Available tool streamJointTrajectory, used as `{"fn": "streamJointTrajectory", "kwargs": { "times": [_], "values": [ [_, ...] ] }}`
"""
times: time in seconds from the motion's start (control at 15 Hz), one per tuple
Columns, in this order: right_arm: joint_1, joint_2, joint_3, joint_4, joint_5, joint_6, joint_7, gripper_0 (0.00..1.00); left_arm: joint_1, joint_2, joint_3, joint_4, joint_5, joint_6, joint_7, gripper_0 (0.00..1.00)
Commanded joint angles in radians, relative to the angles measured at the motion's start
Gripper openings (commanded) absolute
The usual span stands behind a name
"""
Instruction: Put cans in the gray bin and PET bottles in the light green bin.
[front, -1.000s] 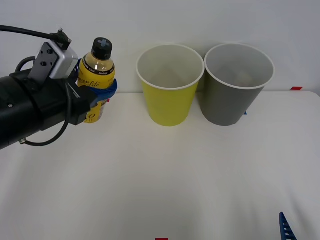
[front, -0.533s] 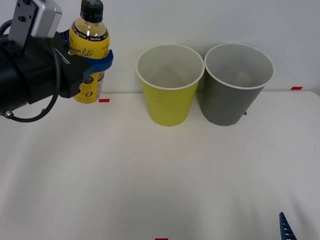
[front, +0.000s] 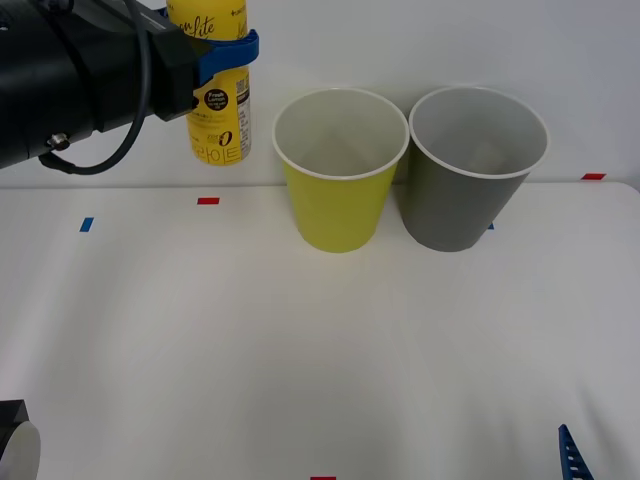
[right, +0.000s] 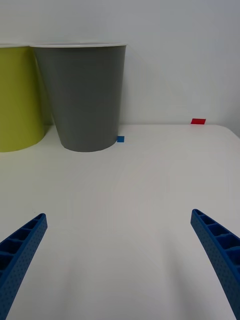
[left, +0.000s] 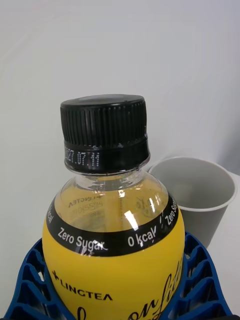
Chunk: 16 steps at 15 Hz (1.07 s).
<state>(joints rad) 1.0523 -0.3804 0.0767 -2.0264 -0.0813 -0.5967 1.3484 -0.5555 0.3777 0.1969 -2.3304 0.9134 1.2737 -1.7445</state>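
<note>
High at the upper left of the front view, left gripper (front: 225, 50) clamped on the PET bottle (front: 219, 105), blue ribbed fingers (front: 232, 48) wrapped round the yellow label. Bottle upright, clear of the white table (front: 300, 340), top cut off by the frame edge. Just left of the light green bin (front: 340, 170), apart from it, bottom roughly level with the bin's rim.

Close up from the left wrist: black cap (left: 105, 132) on top, clear neck below, black band reading "Zero Sugar" and "0 kcal", blue fingers (left: 30, 280) cupping both sides. Behind, a pale-gray bin mouth, probably the gray bin (left: 197, 192), though hard to be sure from that angle.

Side by side at the back of the table: light green bin and gray bin (front: 475, 170), rims nearly touching, both upright.

Low at the near right corner, right gripper (right: 117, 260) parked, fingers spread wide over bare table, one fingertip (front: 570, 452) showing in the front view. Small red and blue tape marks scattered on the table.
</note>
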Motion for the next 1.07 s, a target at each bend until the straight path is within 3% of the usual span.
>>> {"fn": "streamJointTrajectory", "kwargs": {
  "times": [0.07, 0.27, 0.47, 0.87, 1.07],
  "values": [
    [0.0, 0.0, 0.0, 0.0, 0.0, 0.0, 0.0, 1.0, -0.061, 0.003, -0.065, 0.046, -0.085, -0.099, 0.013, 0.0],
    [0.0, 0.0, 0.0, 0.0, 0.0, 0.0, 0.0, 1.0, -0.098, 0.003, -0.143, 0.085, -0.192, -0.189, 0.039, 0.0],
    [0.0, 0.0, 0.0, 0.0, 0.0, 0.0, 0.0, 1.0, -0.119, 0.003, -0.217, 0.186, -0.223, -0.294, 0.068, 0.0],
    [0.0, 0.0, 0.0, 0.0, 0.0, 0.0, 0.0, 1.0, -0.202, 0.003, -0.347, 0.424, -0.226, -0.511, 0.102, 0.0],
    [0.0, 0.0, 0.0, 0.0, 0.0, 0.0, 0.0, 1.0, -0.215, 0.003, -0.389, 0.465, -0.226, -0.571, 0.111, 0.0]
  ]
}}
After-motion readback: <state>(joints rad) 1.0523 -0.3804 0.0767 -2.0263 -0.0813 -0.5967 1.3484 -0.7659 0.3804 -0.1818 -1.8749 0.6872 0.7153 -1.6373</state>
